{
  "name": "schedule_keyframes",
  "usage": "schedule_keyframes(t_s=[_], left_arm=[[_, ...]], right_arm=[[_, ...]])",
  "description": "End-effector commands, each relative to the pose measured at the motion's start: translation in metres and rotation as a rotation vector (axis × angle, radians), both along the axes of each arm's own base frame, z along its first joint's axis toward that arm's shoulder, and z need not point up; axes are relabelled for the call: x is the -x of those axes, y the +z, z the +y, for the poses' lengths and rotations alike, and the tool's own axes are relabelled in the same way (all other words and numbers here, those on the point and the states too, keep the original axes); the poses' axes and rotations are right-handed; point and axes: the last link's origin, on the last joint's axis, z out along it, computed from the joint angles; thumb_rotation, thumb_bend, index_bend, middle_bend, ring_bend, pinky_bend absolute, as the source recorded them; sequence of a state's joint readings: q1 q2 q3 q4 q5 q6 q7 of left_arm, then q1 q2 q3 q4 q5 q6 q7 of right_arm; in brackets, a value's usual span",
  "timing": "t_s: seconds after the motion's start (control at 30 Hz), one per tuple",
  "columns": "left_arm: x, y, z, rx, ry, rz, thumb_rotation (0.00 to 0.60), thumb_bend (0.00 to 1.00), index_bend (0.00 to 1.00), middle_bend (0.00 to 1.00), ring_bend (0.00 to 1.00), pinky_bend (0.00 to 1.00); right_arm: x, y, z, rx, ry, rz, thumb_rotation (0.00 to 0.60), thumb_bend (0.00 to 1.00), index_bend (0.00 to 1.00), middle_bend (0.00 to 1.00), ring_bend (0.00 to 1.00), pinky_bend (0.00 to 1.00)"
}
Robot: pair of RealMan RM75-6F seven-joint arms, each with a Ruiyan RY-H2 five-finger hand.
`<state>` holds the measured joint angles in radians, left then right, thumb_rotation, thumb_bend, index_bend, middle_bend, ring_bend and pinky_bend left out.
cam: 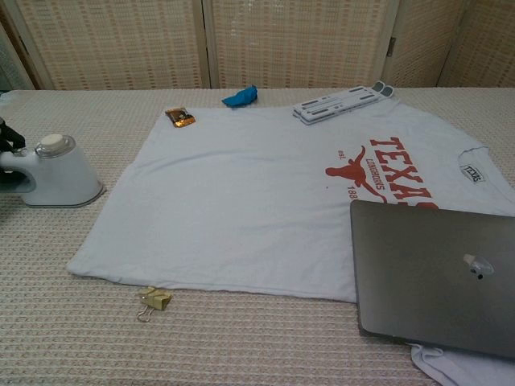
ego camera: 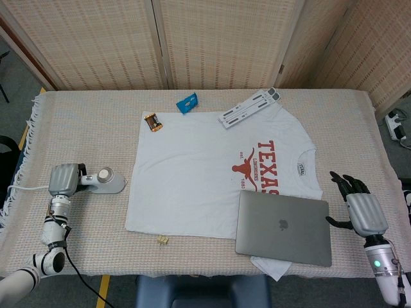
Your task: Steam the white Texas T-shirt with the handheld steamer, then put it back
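Note:
The white Texas T-shirt point(ego camera: 192, 173) lies flat on the table, its red print toward the right point(cam: 241, 193). Left of it stands the white handheld steamer point(ego camera: 108, 181) point(cam: 58, 173). My left hand point(ego camera: 63, 179) is curled around the steamer's handle; in the chest view only its dark fingertips point(cam: 8, 138) show at the left edge. My right hand point(ego camera: 361, 208) hovers with fingers spread and nothing in it, just right of the grey laptop point(ego camera: 282, 228) point(cam: 438, 273). The laptop covers the shirt's front right corner.
A white folding stand point(ego camera: 249, 108) overlaps the shirt's far edge. Nearby lie a blue item point(ego camera: 187, 102) and a small orange-brown packet point(ego camera: 153, 122). A binder clip point(ego camera: 162, 240) sits near the front edge. The steamer's cord point(ego camera: 26, 188) runs off to the left.

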<state>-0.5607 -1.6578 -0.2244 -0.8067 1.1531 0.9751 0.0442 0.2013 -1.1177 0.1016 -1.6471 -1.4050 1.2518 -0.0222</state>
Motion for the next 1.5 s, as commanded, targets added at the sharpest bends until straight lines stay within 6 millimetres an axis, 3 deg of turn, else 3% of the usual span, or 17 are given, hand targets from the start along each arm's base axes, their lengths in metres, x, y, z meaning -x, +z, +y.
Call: schedule_keyframes(t_s=[0.03,0.1,0.17,0.23,0.3,0.33,0.4,0.53,0.77,0.9,1.17,1.5], left_arm=[[-0.003,-0.004,0.005,-0.009,-0.009,-0.076,0.6,0.35,0.76,0.92,0.77,0.66],[-0.004,-0.004,0.007,-0.008,-0.016,-0.117,0.6,0.35,0.78,0.95,0.8,0.68],[-0.005,-0.001,0.009,-0.014,-0.038,-0.131,0.6,0.35,0.8,0.97,0.81,0.68],[-0.006,0.001,0.009,-0.022,-0.059,-0.147,0.6,0.35,0.8,0.98,0.82,0.68],[-0.01,0.007,0.01,-0.042,-0.089,-0.178,0.6,0.36,0.8,0.98,0.82,0.68],[-0.012,0.01,0.011,-0.049,-0.102,-0.192,0.6,0.36,0.8,0.98,0.83,0.68],[-0.018,0.016,0.011,-0.062,-0.138,-0.216,0.6,0.36,0.8,0.99,0.82,0.68],[-0.035,0.026,0.011,-0.066,-0.211,-0.26,0.6,0.37,0.8,0.99,0.83,0.68],[-0.086,0.023,0.002,0.007,-0.347,-0.315,0.6,0.37,0.81,0.99,0.83,0.68],[-0.12,0.009,-0.005,0.069,-0.419,-0.316,0.6,0.37,0.81,0.99,0.83,0.68],[-0.163,-0.032,0.005,0.133,-0.447,-0.315,0.6,0.37,0.81,0.99,0.83,0.68],[-0.175,-0.081,0.028,0.115,-0.4,-0.244,0.6,0.37,0.81,0.99,0.83,0.69]], right_arm=[[-0.006,-0.014,-0.014,-0.073,0.009,-0.049,0.6,0.06,0.12,0.23,0.11,0.18],[-0.011,-0.022,-0.023,-0.137,0.026,-0.062,0.6,0.06,0.13,0.23,0.12,0.18],[-0.02,-0.031,-0.031,-0.211,0.046,-0.076,0.557,0.12,0.13,0.23,0.1,0.18],[-0.03,-0.039,-0.037,-0.27,0.071,-0.101,0.359,0.3,0.11,0.22,0.06,0.16],[-0.043,-0.047,-0.044,-0.329,0.109,-0.115,0.207,0.46,0.09,0.2,0.02,0.11],[-0.047,-0.051,-0.047,-0.347,0.129,-0.116,0.16,0.54,0.09,0.19,0.01,0.08],[-0.058,-0.06,-0.055,-0.386,0.171,-0.117,0.123,0.64,0.08,0.17,0.0,0.03],[-0.078,-0.08,-0.07,-0.467,0.235,-0.121,0.105,0.74,0.05,0.13,0.0,0.0],[-0.11,-0.123,-0.09,-0.583,0.328,-0.125,0.101,0.74,0.01,0.09,0.0,0.0],[-0.121,-0.146,-0.095,-0.614,0.381,-0.108,0.099,0.74,0.0,0.08,0.0,0.0],[-0.126,-0.176,-0.1,-0.664,0.411,-0.045,0.09,0.74,0.0,0.07,0.0,0.0],[-0.118,-0.183,-0.105,-0.659,0.407,0.03,0.067,0.74,0.0,0.06,0.0,0.0]])
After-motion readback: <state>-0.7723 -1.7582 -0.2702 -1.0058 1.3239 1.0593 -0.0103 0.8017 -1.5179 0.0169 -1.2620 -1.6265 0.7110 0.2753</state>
